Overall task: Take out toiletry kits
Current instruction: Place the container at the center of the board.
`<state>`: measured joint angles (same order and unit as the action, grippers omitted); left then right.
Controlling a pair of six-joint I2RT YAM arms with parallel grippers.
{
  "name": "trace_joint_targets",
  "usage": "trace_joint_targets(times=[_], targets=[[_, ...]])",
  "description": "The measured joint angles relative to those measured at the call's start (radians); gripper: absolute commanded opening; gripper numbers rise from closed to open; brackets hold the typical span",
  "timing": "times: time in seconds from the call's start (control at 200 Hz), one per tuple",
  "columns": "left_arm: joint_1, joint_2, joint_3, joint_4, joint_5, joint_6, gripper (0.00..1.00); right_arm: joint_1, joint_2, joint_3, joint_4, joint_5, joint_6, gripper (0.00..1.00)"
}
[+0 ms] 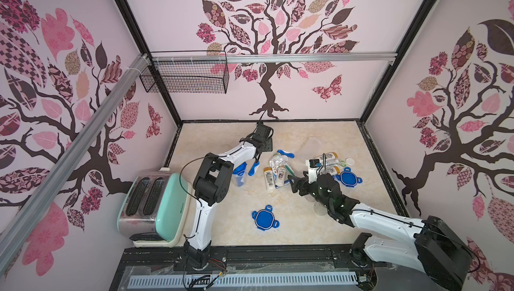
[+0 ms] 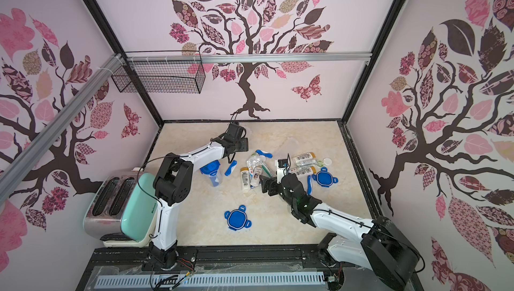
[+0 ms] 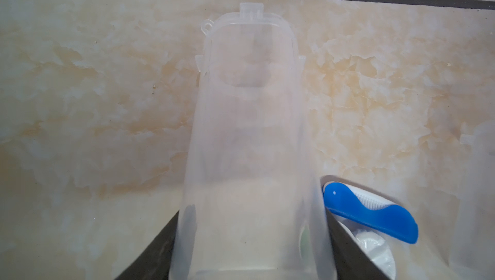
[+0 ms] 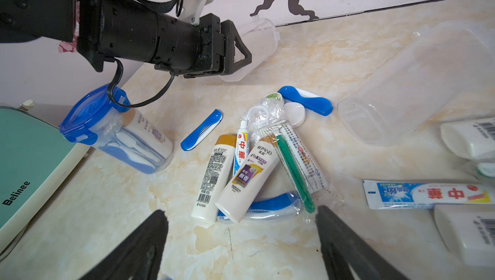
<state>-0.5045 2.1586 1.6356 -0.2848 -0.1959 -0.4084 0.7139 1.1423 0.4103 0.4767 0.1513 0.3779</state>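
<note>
Centrally, 2 tan-capped white bottles [image 4: 211, 179] lie flat.

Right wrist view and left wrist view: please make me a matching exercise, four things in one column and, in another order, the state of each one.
Things:
1 left gripper
2 right gripper
3 lidded jar
4 green toothbrush

States:
a in a clear wrapper
b open, holding nothing
c grips an empty clear jar
d kit inside

Pairs: 1-c, 2-b, 3-d, 4-a
</note>
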Motion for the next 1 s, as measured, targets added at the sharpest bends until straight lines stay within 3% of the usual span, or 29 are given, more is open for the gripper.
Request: trace_joint_targets(times=[0.415, 0.895, 1.0], targets=[[0.0, 0.014, -0.035, 0.058, 0.026, -0.033, 0.71, 0.0, 0.033, 0.0, 0.0, -0.031, 0.0, 0.9], [0.0, 0.061, -0.035, -0.044, 0.067, -0.037, 0.78, 0.0, 0.039, 0.002, 0.0, -0.043, -0.001, 0.9], [0.0, 0.06, -0.035, -0.053, 0.072, -0.038, 0.83, 0.0, 0.046, 0.002, -0.001, -0.044, 0.0, 0.91]])
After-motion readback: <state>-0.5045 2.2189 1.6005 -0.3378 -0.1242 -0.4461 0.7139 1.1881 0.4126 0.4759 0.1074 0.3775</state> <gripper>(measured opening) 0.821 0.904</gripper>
